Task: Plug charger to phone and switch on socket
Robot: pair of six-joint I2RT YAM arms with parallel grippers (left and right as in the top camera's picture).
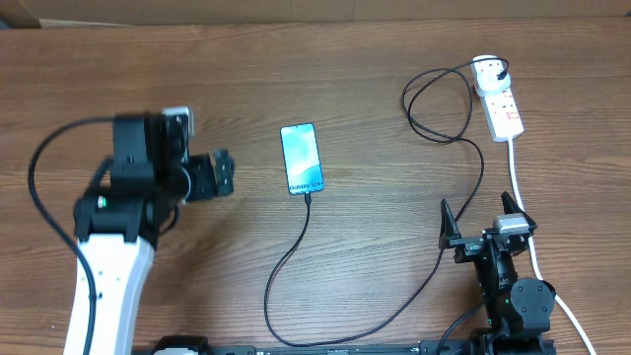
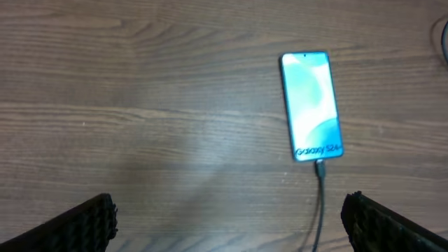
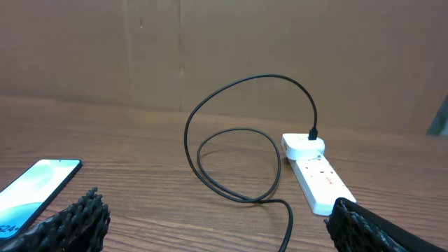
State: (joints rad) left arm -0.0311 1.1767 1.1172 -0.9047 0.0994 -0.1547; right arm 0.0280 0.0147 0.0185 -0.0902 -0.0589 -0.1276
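The phone (image 1: 302, 159) lies flat, screen up and lit, mid-table (image 1: 296, 59), its text end toward the near side. The charger (image 1: 286, 266) meets the phone's near end with its connector (image 2: 319, 166) touching that edge. From there the black cable runs toward the near edge, swings right, climbs toward the far side and curls in loose loops beside the socket (image 1: 506, 110). The charger's white plug (image 1: 490, 71) sits in the socket's far end. The socket lies at the far right, and its thick white cord (image 1: 527, 237) trails toward the near right corner. Red marks show on the socket, but the pictures do not tell whether the switch is on.

The left gripper (image 1: 225, 173) hovers left of the phone, apart from it, with its jaws spread wide and nothing between them. In its own camera the padded fingers (image 2: 77, 227) frame bare wood, with the phone farther off to the right.

The right gripper (image 1: 478, 219) hangs at the near right, near the socket's cord, with jaws fully parted and empty. The cable passes beneath its left finger.
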